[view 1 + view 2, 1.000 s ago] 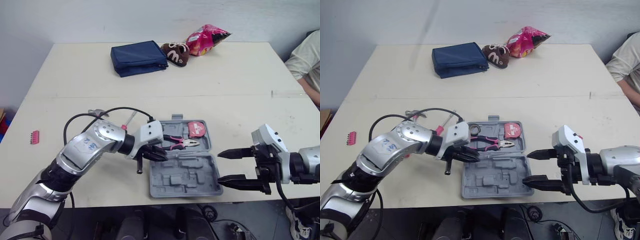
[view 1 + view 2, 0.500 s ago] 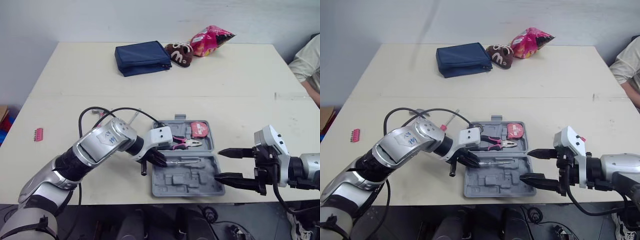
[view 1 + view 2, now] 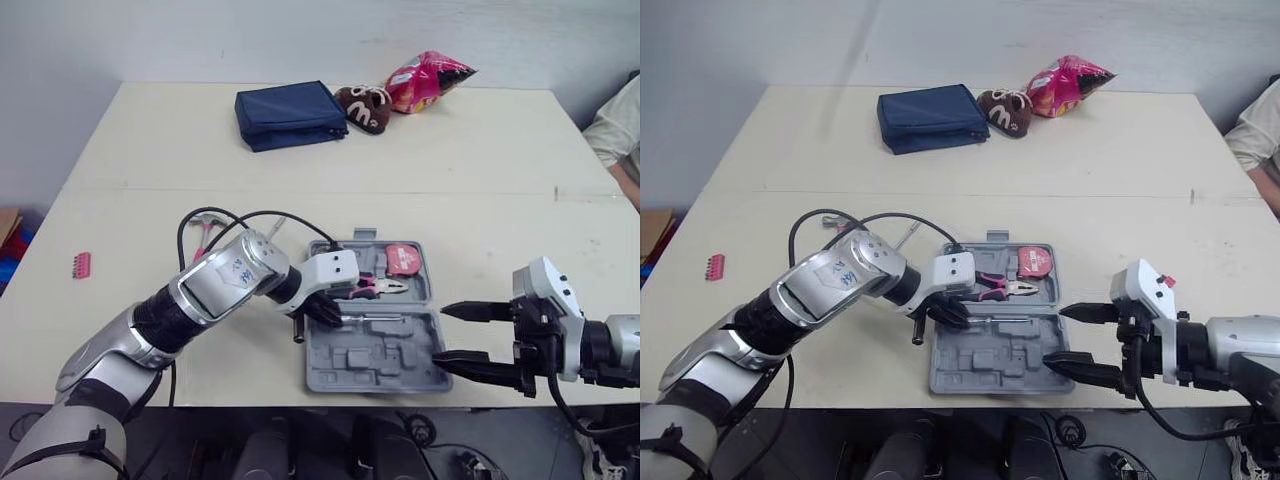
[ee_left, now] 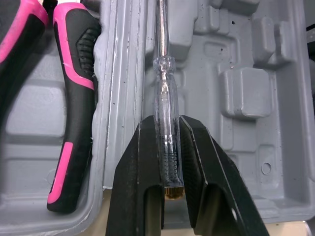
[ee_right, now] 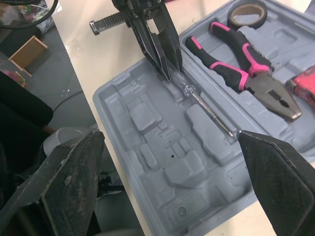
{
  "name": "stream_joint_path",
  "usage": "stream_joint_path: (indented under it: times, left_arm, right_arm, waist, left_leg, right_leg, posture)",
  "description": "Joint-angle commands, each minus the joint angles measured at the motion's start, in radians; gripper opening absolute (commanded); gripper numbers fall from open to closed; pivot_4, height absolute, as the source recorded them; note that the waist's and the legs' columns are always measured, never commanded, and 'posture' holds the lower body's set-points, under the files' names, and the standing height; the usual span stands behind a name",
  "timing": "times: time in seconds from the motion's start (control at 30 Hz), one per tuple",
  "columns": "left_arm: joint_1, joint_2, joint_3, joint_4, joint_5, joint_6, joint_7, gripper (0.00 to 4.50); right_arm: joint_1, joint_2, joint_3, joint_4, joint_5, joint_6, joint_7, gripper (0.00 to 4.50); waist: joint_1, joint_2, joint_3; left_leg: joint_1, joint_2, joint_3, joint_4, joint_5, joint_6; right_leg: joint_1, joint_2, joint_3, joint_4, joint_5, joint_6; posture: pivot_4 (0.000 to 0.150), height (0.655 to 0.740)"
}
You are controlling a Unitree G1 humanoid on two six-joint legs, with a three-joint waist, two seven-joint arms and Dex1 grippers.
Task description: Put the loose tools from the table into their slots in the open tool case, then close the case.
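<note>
Your left gripper (image 4: 168, 127) is clamping the clear handle of the screwdriver (image 5: 205, 107), its shaft lying along the groove in the near half of the tool case (image 3: 372, 358). Be pressing it flat before releasing. Your right gripper (image 3: 442, 333) is hovering spread open, right of the case.

Silver left arm (image 3: 215, 290), black cable (image 3: 262, 213), black-fingered end effector (image 3: 332, 317).

A dark blue pouch (image 3: 291, 115) lies far back, at about 12 o'clock. A brown fuzzy slipper (image 3: 364, 106) with a white letter m sits right beside it, at its 3 o'clock. A shiny pink snack bag (image 3: 428, 80) lies just beside the slipper, at its 2 o'clock. A person's pale sleeve (image 3: 618, 125) peeks in at 2 o'clock.
</note>
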Motion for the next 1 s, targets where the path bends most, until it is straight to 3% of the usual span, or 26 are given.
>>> stream_joint_path:
  times: [0.03, 0.3, 0.33, 0.5, 0.63, 0.8, 0.83, 1.0]
  left_arm:
    - [-0.014, -0.006, -0.006, -0.008, 0.018, -0.009, -0.016, 0.01]
    - [-0.017, -0.014, 0.019, -0.019, 0.021, -0.019, -0.022, 3.52]
    - [-0.010, -0.010, 0.062, -0.026, 0.019, -0.094, -0.029, 3.89]
    - [0.082, -0.006, 0.173, 0.040, 0.030, -0.381, -0.048, 3.89]
    - [0.192, -0.087, 0.263, 0.184, 0.014, -0.656, -0.088, 2.61]
    - [0.218, -0.149, 0.282, 0.299, 0.020, -0.729, -0.134, 0.27]
    - [0.223, -0.154, 0.281, 0.313, 0.027, -0.740, -0.143, 0.05]
    - [0.241, -0.171, 0.271, 0.389, 0.082, -0.801, -0.152, 0.05]
  right_arm:
    - [0.000, -0.007, -0.026, -0.024, 0.014, -0.011, 0.002, 4.50]
    - [0.002, -0.003, -0.023, -0.028, 0.013, -0.015, -0.001, 4.50]
    - [0.011, 0.001, -0.026, -0.037, 0.016, -0.014, -0.002, 4.50]
    - [0.030, 0.007, -0.030, -0.051, 0.018, -0.020, -0.005, 4.50]
    - [0.031, 0.012, -0.014, -0.050, 0.009, -0.028, -0.012, 4.50]
    - [0.031, 0.016, -0.001, -0.047, 0.007, -0.035, -0.018, 4.50]
    - [0.031, 0.015, 0.001, -0.046, 0.005, -0.038, -0.019, 4.50]
    - [0.025, 0.017, 0.014, -0.039, -0.007, -0.048, -0.027, 4.50]
  waist:
    - [0.001, 0.000, 0.000]
    - [0.002, 0.000, 0.000]
    - [0.002, 0.000, 0.000]
    - [0.002, 0.000, 0.000]
    - [0.001, 0.002, -0.001]
    - [0.008, 0.002, -0.001]
    - [0.009, 0.002, -0.001]
    - [0.012, 0.002, -0.001]
  left_leg:
    - [0.000, 0.000, 0.000, 0.000, 0.000, 0.000]
    - [0.000, 0.000, 0.000, 0.000, 0.000, 0.000]
    - [0.000, 0.000, 0.000, 0.000, 0.000, 0.000]
    - [0.000, 0.000, -0.001, 0.000, 0.000, 0.000]
    - [0.001, 0.000, 0.000, 0.000, 0.000, 0.000]
    - [-0.001, -0.001, -0.001, 0.002, 0.000, 0.001]
    - [-0.001, -0.001, -0.001, 0.003, 0.000, 0.002]
    - [-0.001, -0.001, -0.001, 0.003, 0.000, 0.002]
  right_leg:
    - [0.000, 0.000, 0.000, 0.000, 0.000, 0.000]
    - [0.000, 0.000, 0.000, 0.000, 0.000, 0.000]
    - [0.000, 0.000, 0.000, 0.000, 0.000, 0.000]
    - [0.000, -0.001, 0.000, 0.000, 0.000, 0.000]
    - [0.001, -0.001, -0.002, 0.000, 0.000, 0.000]
    - [0.001, -0.001, -0.004, 0.000, 0.000, 0.001]
    - [0.001, -0.001, -0.004, 0.000, 0.001, 0.001]
    - [0.001, -0.001, -0.006, 0.000, 0.001, 0.001]
  posture:
    - [0.150, 0.7338]
    - [0.150, 0.7338]
    - [0.150, 0.7338]
    - [0.150, 0.7338]
    - [0.150, 0.7338]
    - [0.150, 0.7338]
    - [0.150, 0.7338]
    - [0.150, 0.7338]
